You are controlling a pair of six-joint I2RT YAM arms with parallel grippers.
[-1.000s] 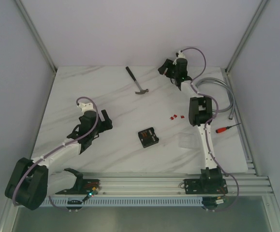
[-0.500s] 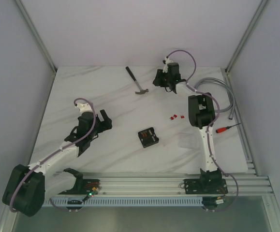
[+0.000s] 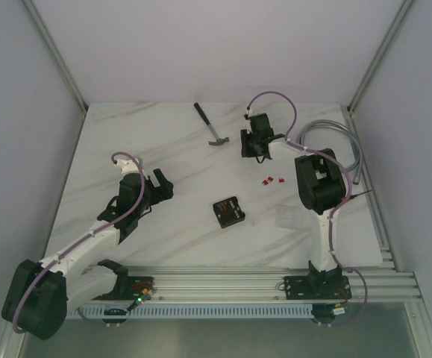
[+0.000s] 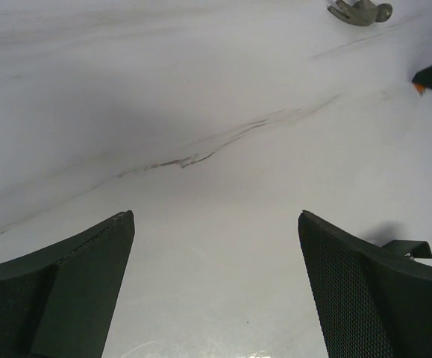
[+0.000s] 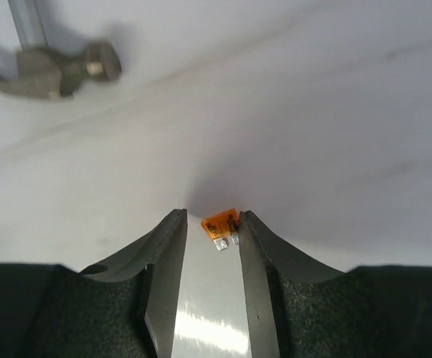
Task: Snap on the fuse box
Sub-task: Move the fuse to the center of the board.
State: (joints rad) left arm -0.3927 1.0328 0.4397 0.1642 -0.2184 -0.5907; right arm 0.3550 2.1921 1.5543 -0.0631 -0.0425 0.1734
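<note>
Layout on the table
The fuse box is set mid-table; the hammer is laid behind it, loose fuses to its right.

Bare table surrounds the fuse box. Loose fuses lie near its far right, the hammer well beyond.

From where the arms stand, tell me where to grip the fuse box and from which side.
Best grip the fuse box across two opposite outer walls, from straight above. It lies flat, slotted face up and turned diagonal on the table, so rotate the jaws to match.
</note>
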